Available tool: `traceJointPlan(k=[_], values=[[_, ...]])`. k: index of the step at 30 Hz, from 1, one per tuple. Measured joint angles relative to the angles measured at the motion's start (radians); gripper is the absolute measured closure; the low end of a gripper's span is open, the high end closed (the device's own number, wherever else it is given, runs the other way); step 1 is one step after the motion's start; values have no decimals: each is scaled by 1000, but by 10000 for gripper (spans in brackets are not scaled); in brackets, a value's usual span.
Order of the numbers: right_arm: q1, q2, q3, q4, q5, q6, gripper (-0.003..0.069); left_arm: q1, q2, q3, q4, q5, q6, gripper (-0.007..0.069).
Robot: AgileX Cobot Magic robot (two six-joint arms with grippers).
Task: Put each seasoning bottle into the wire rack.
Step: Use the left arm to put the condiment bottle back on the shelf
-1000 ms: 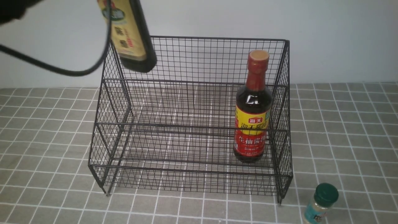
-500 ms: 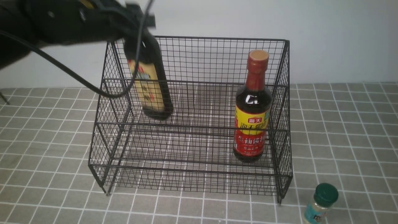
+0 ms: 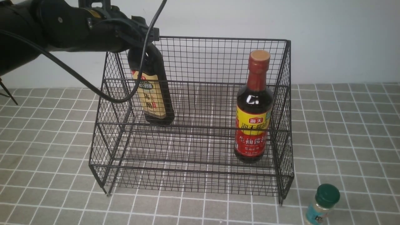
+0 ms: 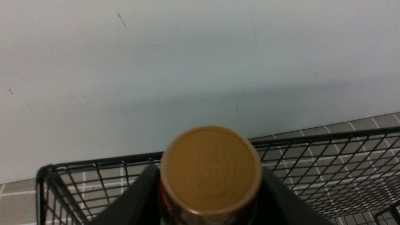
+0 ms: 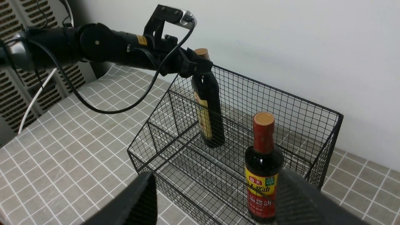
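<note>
My L hand (image 3: pixel 144 38) pinches gold-cap bottle (image 3: pixel 154 93) by the neck, near upright inside wire rack (image 3: pixel 200 47), back-left. R hand (image 5: pixel 215 176) spread, empty. I see green-cap shaker (image 3: pixel 323 203) on desk (image 3: pixel 343 125), outside rack.

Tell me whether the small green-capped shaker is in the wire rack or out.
Out. The shaker stands on the tiled cloth, apart from the wire rack, off its front right corner.

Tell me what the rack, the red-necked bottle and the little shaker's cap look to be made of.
The wire rack looks like thin metal wire in a welded grid, coated matte black. The red-necked bottle: glass or hard plastic, glossy; a bright highlight sits on its shoulder. The shaker cap: likely green plastic, with a dull sheen.
</note>
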Motion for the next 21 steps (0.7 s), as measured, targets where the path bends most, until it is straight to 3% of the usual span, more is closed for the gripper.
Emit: traceJointPlan(k=[3,8,11,17,21], values=[[0,0,0,0,0,5,195,0,0,-1,0,1,5,259],[0,0,0,-1,0,6,195,0,-9,-6,0,-19,7,87],[0,0,0,-1,0,6,195,0,-23,-9,0,-23,-1,22],[0,0,0,-1,0,7,195,0,-67,-10,-1,-40,-10,13],[0,0,0,-1,0,8,195,0,-110,-10,-1,-53,-10,56]])
